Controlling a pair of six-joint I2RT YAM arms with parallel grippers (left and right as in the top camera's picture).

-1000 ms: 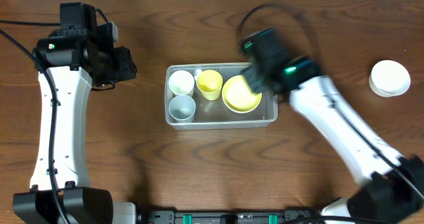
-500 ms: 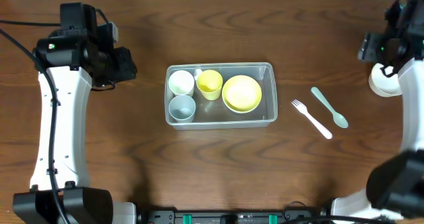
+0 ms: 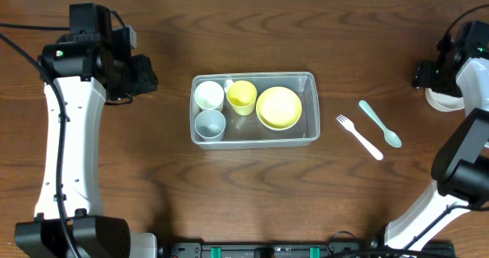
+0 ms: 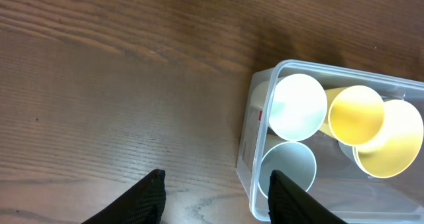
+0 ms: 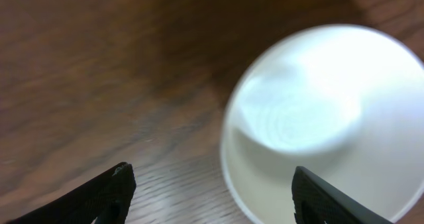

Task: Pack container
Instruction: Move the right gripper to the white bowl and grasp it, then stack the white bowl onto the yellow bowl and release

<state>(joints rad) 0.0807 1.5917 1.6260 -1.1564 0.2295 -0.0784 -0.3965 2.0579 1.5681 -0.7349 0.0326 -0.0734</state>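
Overhead and wrist views of a brown wooden worktop (image 3: 252, 189) with both arms.

The left fingers (image 3: 150, 79) are spread apart and hold nothing. In the left wrist view, mostly bare worktop shows between their two dark tips. The container (image 3: 252, 142), a clear rectangular tub with rounded corners, lies ahead of these fingers and off to one side. It rests flat on the worktop between the two pairs of fingers, nearer the left pair. In the wrist view its near corner (image 4: 246, 151) appears close beside one fingertip, and the overhead view shows a gap between the two.

Inside the container, at the end nearest the left fingers, a white cup (image 3: 208, 95) and a grey cup (image 3: 210, 124) stand side by side. Beyond them is a yellow cup (image 3: 242, 96), then a yellow bowl (image 3: 279, 108) at the far end.

The right fingers (image 3: 424, 75) are also parted wide and empty. A white bowl (image 5: 318, 118) sits directly before them, its rim reaching into the gap toward one tip. Whether it is touched cannot be told.

A white fork (image 3: 359, 137) and a pale green spoon (image 3: 380, 124) lie side by side on the worktop, between the right fingers and the container.
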